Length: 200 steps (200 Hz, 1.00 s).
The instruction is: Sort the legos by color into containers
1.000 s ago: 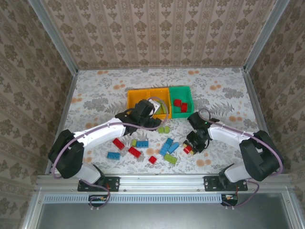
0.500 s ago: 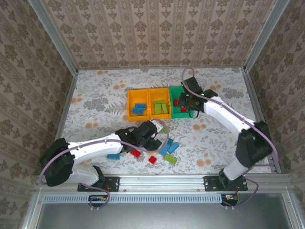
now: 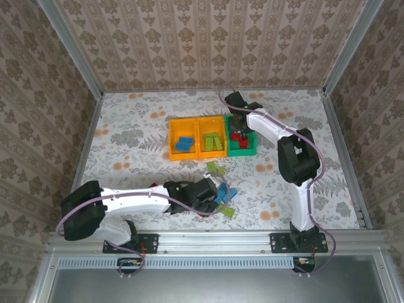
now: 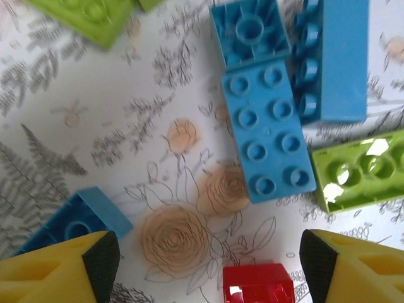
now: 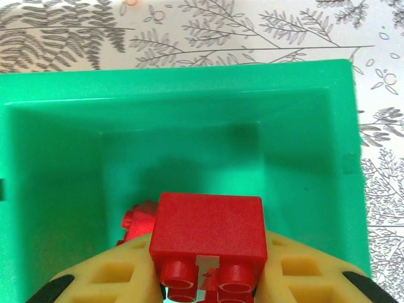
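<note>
While my right pincer (image 5: 208,274) is clamped on a red lego (image 5: 208,230) right over the green bin (image 5: 303,126), my left pincer (image 4: 208,262) hangs wide open above loose blue, lime and red legos (image 4: 268,132) on the bench (image 4: 95,139).

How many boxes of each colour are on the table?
Orange-yellow boxes: 2
Green box: 1
Total: 3
</note>
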Motion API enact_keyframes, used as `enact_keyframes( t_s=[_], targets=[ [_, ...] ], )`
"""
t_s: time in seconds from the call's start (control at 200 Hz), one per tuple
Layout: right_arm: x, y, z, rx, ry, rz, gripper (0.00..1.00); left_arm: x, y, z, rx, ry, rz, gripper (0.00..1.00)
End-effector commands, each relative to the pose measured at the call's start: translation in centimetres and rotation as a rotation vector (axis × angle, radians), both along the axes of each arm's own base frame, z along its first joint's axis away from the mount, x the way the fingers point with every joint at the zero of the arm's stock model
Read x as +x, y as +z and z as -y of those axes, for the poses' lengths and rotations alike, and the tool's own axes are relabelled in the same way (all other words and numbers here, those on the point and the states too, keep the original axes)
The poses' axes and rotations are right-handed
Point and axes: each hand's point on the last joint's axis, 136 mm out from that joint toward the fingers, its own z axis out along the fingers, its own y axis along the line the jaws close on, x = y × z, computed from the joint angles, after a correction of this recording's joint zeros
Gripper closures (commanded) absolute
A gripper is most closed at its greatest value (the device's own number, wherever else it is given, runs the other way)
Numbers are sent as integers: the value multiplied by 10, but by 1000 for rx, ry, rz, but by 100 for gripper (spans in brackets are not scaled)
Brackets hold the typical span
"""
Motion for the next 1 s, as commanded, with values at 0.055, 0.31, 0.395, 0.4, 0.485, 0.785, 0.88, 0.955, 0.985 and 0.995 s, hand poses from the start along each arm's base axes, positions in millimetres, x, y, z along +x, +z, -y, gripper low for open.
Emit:
enact_keyframes(
  t_s=[0.055, 0.31, 0.395, 0.4, 0.485, 0.785, 0.88, 0.955, 0.985, 0.995],
  targets=[
    [-1, 5, 1, -1, 9, -18, 61, -12, -15, -16, 72, 83, -71, 24],
    [-1, 5, -3, 21, 11, -12, 54, -22, -22, -11, 56, 99, -125, 27],
    [-1, 5, -3, 27, 13, -12, 50, -24, -27, -10, 63, 98, -140, 30],
    [-1, 6, -3, 27, 13, -12, 50, -24, -27, -9, 64, 98, -141, 31],
    [-2, 6, -4, 30, 16, -13, 47, -28, -31, -8, 71, 86, -159, 33],
    [-9, 12, -7, 78, 15, 8, 37, -32, -33, -7, 79, 75, -173, 33],
    [-9, 14, -7, 82, 15, 11, 35, -34, -35, -4, 78, 65, -188, 43],
    [-9, 17, -8, 86, 16, 16, 34, -35, -38, -4, 87, 59, -198, 50],
    [-10, 18, -7, 85, 17, 17, 34, -35, -39, -4, 90, 59, -199, 53],
    [-9, 18, -7, 86, 16, 18, 34, -36, -39, -4, 91, 59, -200, 54]
  ],
)
